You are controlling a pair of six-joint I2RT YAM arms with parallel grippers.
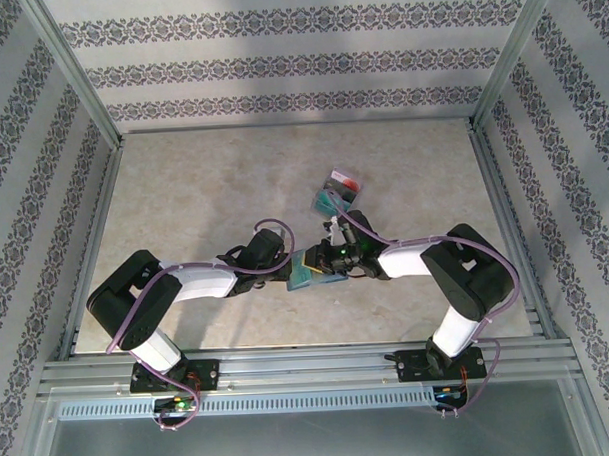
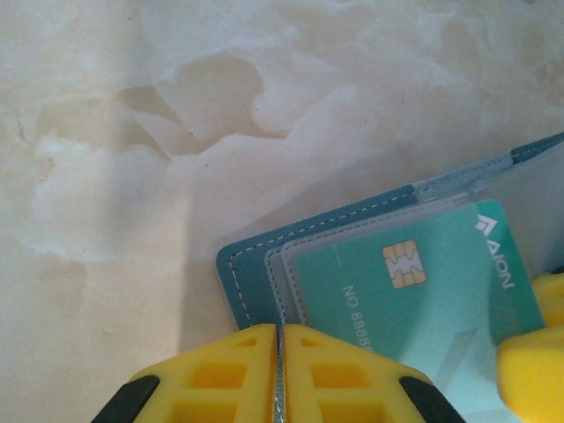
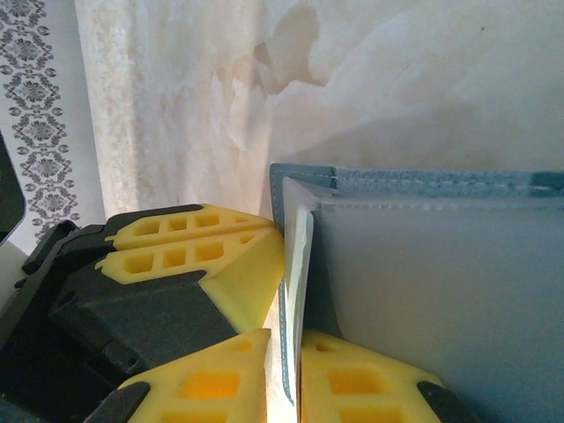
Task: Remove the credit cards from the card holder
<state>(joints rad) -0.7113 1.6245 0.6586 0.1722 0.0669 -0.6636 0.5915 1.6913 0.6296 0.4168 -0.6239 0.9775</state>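
**Easing the teal card (image 2: 414, 291) out of the card holder (image 2: 251, 273), held mid-bench between my arms**

My left claw (image 2: 280, 335) is clamped on the holder's stitched edge. My right claw (image 3: 284, 345) has its jaws nearly together on a thin edge at the sleeve mouth, the teal card's, I judge. I'd grip firmly on the left and pull straight along the sleeve without twisting. Loose cards (image 1: 341, 187) lie just beyond, on the bench (image 1: 183, 192).
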